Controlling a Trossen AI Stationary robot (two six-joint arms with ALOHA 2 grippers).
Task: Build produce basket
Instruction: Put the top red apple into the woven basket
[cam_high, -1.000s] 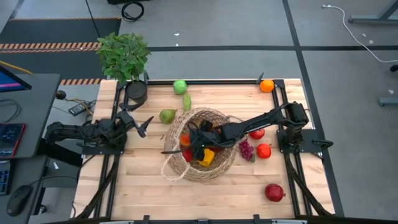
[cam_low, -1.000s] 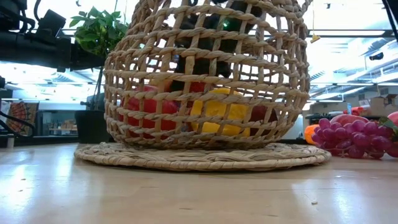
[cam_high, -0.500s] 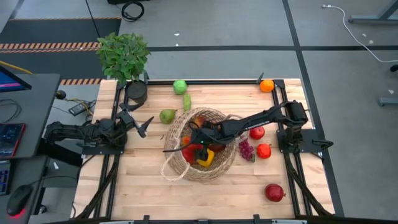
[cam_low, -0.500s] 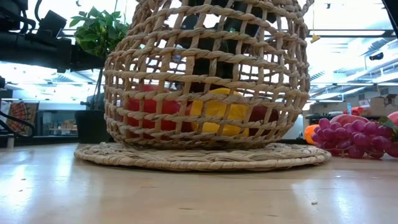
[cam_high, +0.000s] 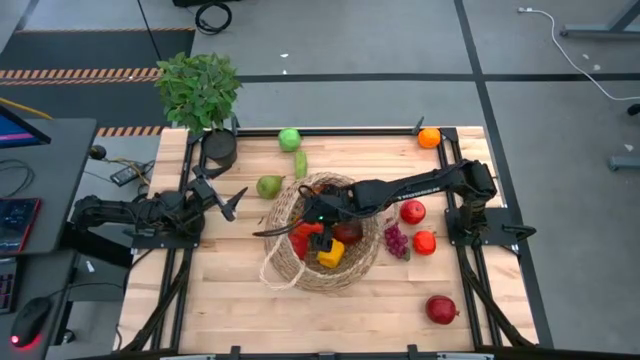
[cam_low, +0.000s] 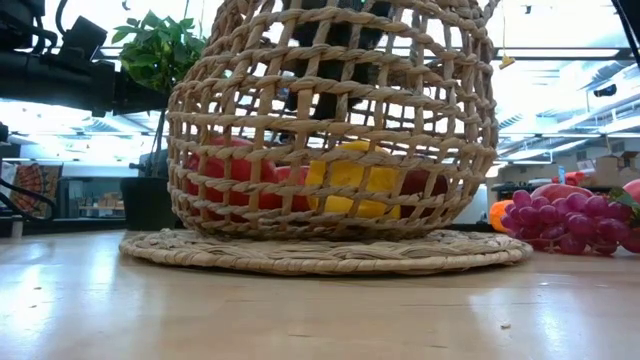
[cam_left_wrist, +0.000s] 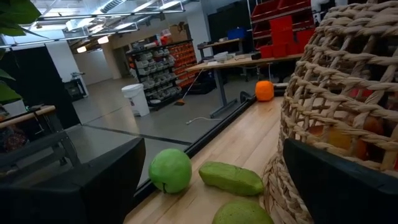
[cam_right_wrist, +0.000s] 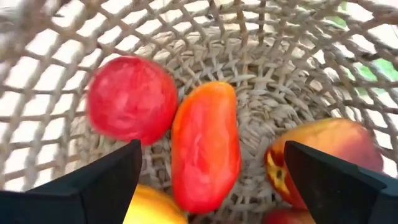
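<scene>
The tan wicker basket (cam_high: 352, 270) stands upright mid-table, its loop handle (cam_high: 270, 270) lying flat on the wood. Inside lie a round red fruit (cam_right_wrist: 130, 99), a long orange-red piece (cam_right_wrist: 205, 146), a peach-coloured fruit (cam_right_wrist: 323, 158) and a yellow piece (cam_high: 331, 252). My right gripper (cam_high: 318, 215) hangs open and empty inside the basket above them; it also shows in its wrist view (cam_right_wrist: 212, 149) and through the weave in the low view (cam_low: 330, 60). My left gripper (cam_high: 235, 200) waits open at the table's left, left of the pear (cam_high: 268, 186).
Outside the basket lie a green apple (cam_high: 289, 138), a long green piece (cam_high: 300, 163), an orange (cam_high: 428, 138), two red fruits (cam_high: 412, 211) (cam_high: 424, 241), purple grapes (cam_high: 396, 240) and a red pomegranate (cam_high: 441, 309). A potted plant (cam_high: 200, 90) stands at the far left corner.
My right gripper has risen inside the basket and drawn slightly toward the far edge. A red piece that showed higher up under its fingers now lies on the basket bottom between the red and yellow pieces.
</scene>
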